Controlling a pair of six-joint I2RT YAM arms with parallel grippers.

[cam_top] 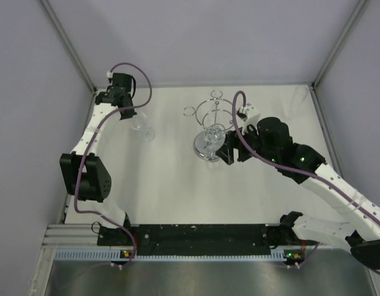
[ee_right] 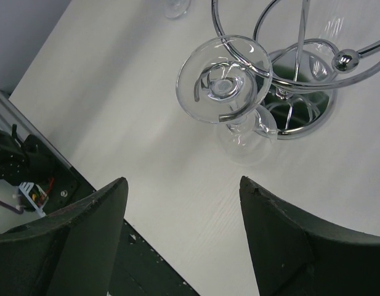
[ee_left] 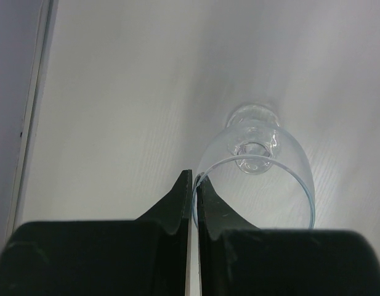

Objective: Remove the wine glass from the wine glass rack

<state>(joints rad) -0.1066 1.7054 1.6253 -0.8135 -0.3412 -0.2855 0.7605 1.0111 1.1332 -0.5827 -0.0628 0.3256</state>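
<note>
Wine glass (ee_right: pixel 223 83) hung upside down on the wine glass rack (ee_right: pixel 303 108). Its long axis stood upright: the round foot was uppermost, caught in one curved chrome arm, and the bowl pointed down toward the table (ee_right: pixel 146 154). The bowl hung clear of the table, just beside the rack's round mirrored base. The central post rose from that base, and one arm ended in a small chrome ball.

The glass lay ahead of the right gripper (ee_right: pixel 183 185), between the lines of its two fingers and apart from both. That gripper's jaws were spread wide and held nothing.

A second wine glass (ee_left: pixel 263 139) stood upright on the table, foot down and mouth up, directly under the left gripper (ee_left: pixel 193 182) and well to the left of the rack. The left gripper's jaws were closed together, with the tips at the near part of the rim. Whether they pinched the glass wall could not be told.

The table was white with a faint grain and carried only the rack, the two glasses and a third clear glass at the far right corner. A black rail (cam_top: pixel 196 234) ran along its near edge, where both arm bases were bolted. Pale grey-lilac walls (cam_top: pixel 196 37) enclosed the table on three sides, with metal posts (cam_top: pixel 69 43) at the far corners.
</note>
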